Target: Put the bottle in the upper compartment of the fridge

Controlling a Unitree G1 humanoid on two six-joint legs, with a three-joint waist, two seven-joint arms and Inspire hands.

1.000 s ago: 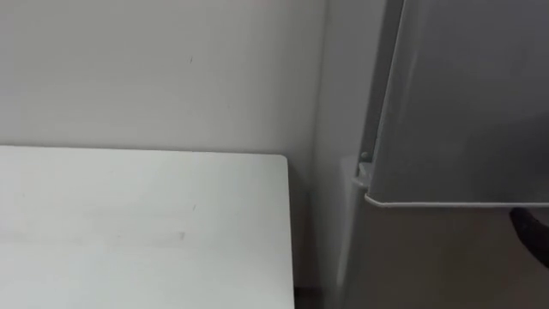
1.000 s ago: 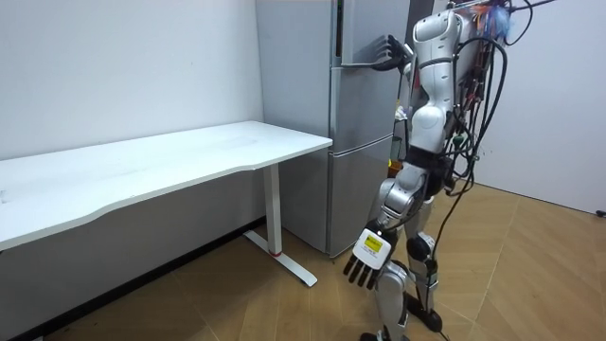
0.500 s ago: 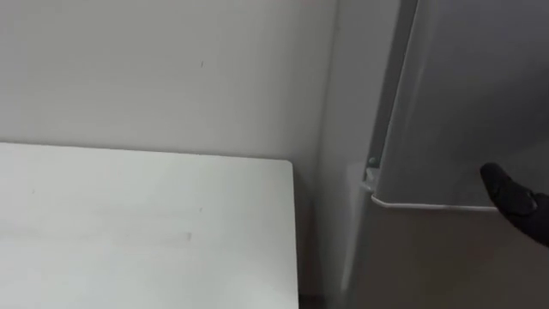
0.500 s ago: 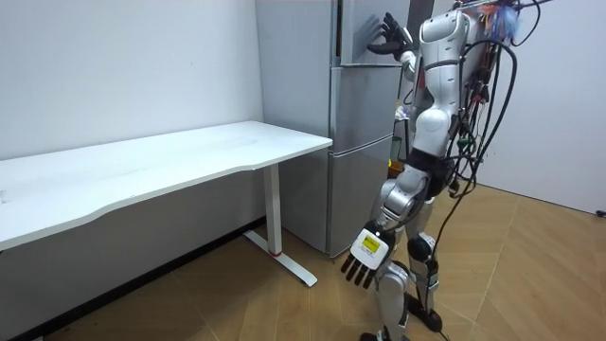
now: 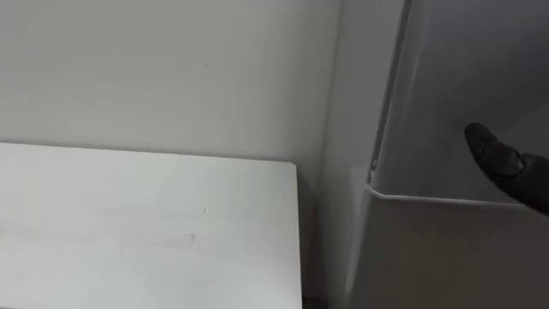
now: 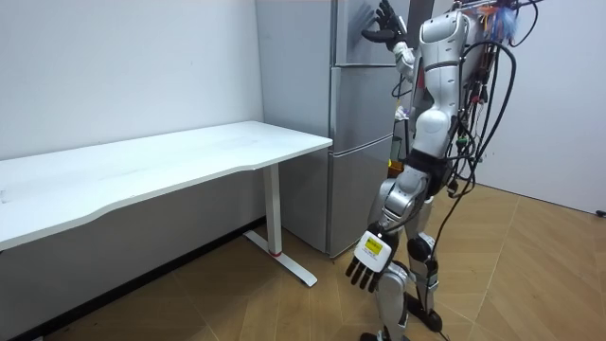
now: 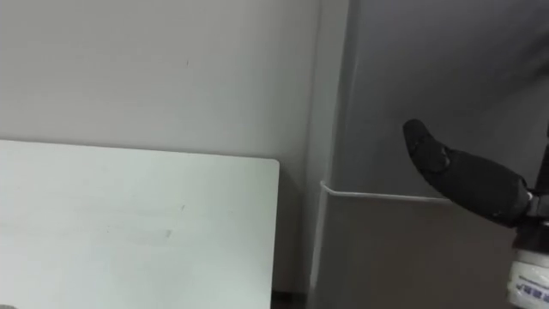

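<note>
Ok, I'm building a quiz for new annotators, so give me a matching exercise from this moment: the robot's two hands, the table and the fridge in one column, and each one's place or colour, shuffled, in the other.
Things:
1. right hand
2. left hand
3. table
4. fridge

Descriptions:
A. white, along the wall beside the fridge
B. hangs low by the robot's leg, fingers relaxed
C. grey, three doors, one above the other
D. raised in front of the upper fridge door, fingers spread

Pairs: 1-D, 2-B, 3-A, 4-C.
</note>
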